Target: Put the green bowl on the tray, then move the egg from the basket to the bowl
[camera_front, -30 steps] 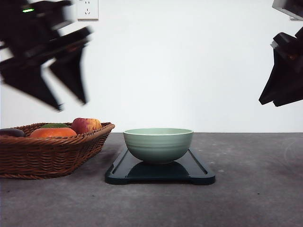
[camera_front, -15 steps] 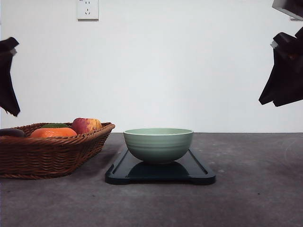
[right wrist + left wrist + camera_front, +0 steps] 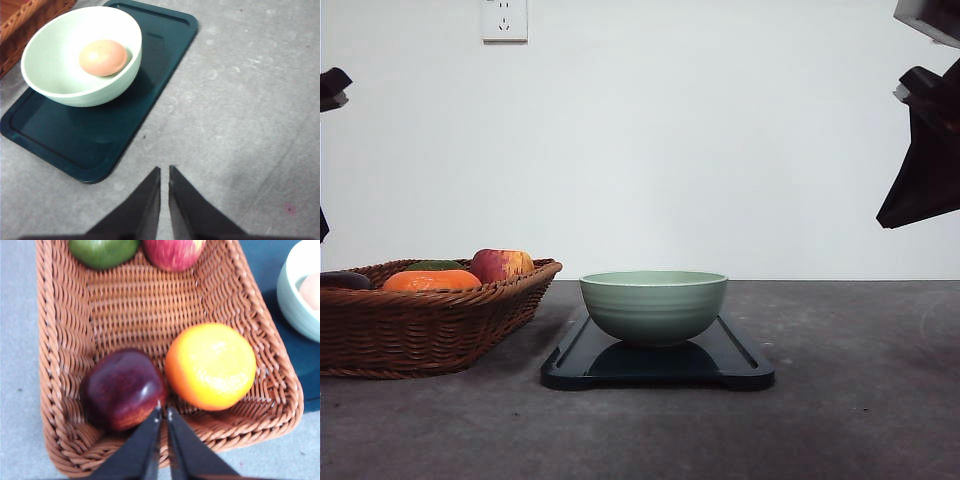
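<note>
Grey desk (image 3: 840, 420) below a plain white wall with a socket (image 3: 505, 20) carries all items.

Left: the left arm has withdrawn over the last second, from above the basket toward the frame's left edge in the front view, where just a dark sliver of it shows now. The left end effector (image 3: 163, 412) has its fingers nearly together and holds nothing. Directly beneath its tips lies the basket (image 3: 60, 365), with a dark red apple (image 3: 122, 387) and an orange (image 3: 211, 365) just beyond them; a green fruit (image 3: 102, 250) and a red apple (image 3: 172, 252) lie at the far end. No egg is among them.

Centre: the green bowl (image 3: 654, 305) stands upright on the tray (image 3: 740, 365).

Right: the right end effector (image 3: 164, 172) hangs raised, fingers close together and empty. Ahead of it and off to one side, the egg (image 3: 103, 57) rests inside the bowl.

Judgement: both steps appear done; the retreat reads as clearing away.
</note>
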Robot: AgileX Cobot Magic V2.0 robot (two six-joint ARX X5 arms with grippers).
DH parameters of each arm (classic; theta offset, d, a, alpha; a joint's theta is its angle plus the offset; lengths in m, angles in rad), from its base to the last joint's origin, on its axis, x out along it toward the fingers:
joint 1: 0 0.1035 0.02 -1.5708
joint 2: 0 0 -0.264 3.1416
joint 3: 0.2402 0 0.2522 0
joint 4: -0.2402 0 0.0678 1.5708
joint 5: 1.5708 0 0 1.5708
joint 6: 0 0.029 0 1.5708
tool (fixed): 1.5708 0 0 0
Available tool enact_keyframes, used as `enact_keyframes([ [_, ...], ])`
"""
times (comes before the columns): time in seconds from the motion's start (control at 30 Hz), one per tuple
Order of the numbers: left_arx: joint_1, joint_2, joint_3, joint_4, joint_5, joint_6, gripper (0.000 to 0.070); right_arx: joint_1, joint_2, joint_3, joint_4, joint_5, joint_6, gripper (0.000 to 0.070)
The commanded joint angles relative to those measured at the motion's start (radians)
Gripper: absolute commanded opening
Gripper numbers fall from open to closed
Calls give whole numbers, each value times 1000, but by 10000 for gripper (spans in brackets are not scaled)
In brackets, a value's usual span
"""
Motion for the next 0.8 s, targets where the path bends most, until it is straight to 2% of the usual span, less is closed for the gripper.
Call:
enact_keyframes([
  [0.0, -3, 6, 8, 9, 4, -4, 0, 3, 5, 2, 21, -2, 9, 17],
  [0.3, -3, -4, 8, 4, 6, 1, 0, 3, 5, 2, 32, -1, 9, 17],
  [0.37, 7, -27, 6, 12, -14, 86, 0, 3, 5, 2, 32, -1, 9, 17],
  [0.5, 63, -136, -48, 52, -13, 77, 0, 3, 5, 2, 32, -1, 9, 17],
  [0.77, 202, -497, -307, 227, -14, 11, 0, 3, 5, 2, 32, -1, 9, 17],
])
